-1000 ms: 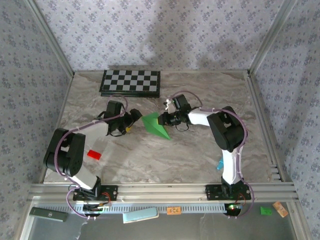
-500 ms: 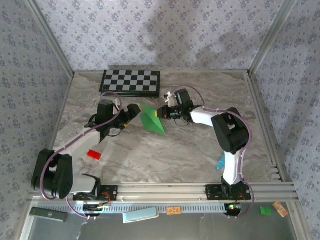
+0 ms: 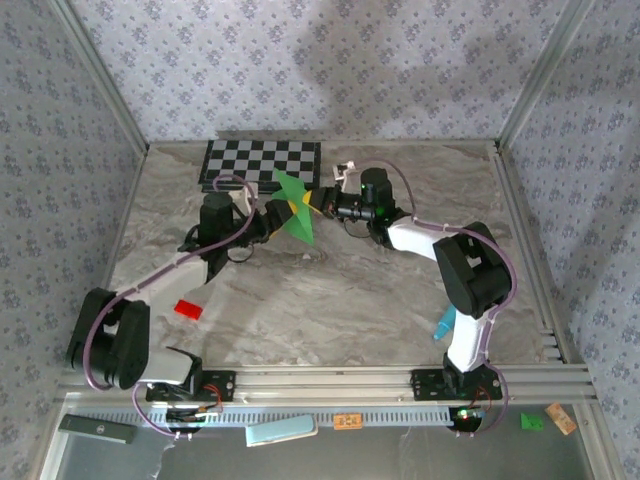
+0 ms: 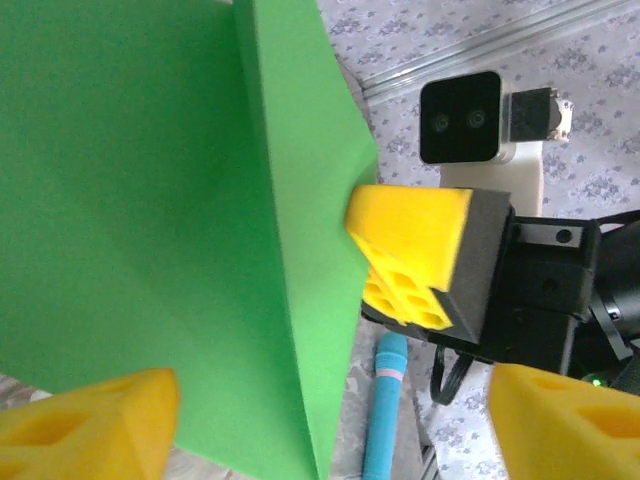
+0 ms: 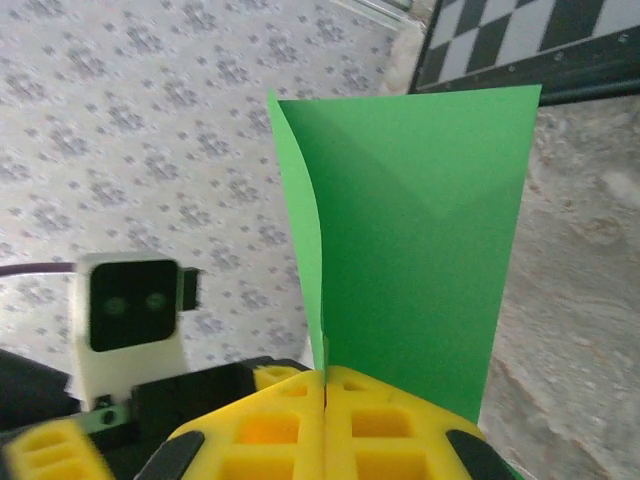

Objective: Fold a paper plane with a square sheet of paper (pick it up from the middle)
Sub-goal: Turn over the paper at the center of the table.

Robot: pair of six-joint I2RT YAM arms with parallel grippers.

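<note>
The green sheet of paper [image 3: 293, 205] is folded double along a centre crease and hangs upright above the table, just in front of the checkerboard. My right gripper [image 3: 318, 203] is shut on its near edge; in the right wrist view the yellow fingers [image 5: 400, 420] pinch the two layers [image 5: 420, 240] together. My left gripper [image 3: 275, 218] faces it from the left, open. In the left wrist view the paper [image 4: 150, 200] stands between the wide-apart left fingers [image 4: 90, 425], nearer the left one, and the right gripper's yellow fingertips [image 4: 415, 250] hold its edge.
A black-and-white checkerboard [image 3: 262, 163] lies at the back of the marble table [image 3: 330, 300]. A small red block [image 3: 187, 308] sits near the left arm. A teal marker [image 3: 443, 323] lies by the right arm's base. Patterned walls enclose three sides.
Both grippers moved up and back toward the checkerboard. The paper was lifted from the table to upright. The left arm stretched out and its jaws narrowed a little around the paper.
</note>
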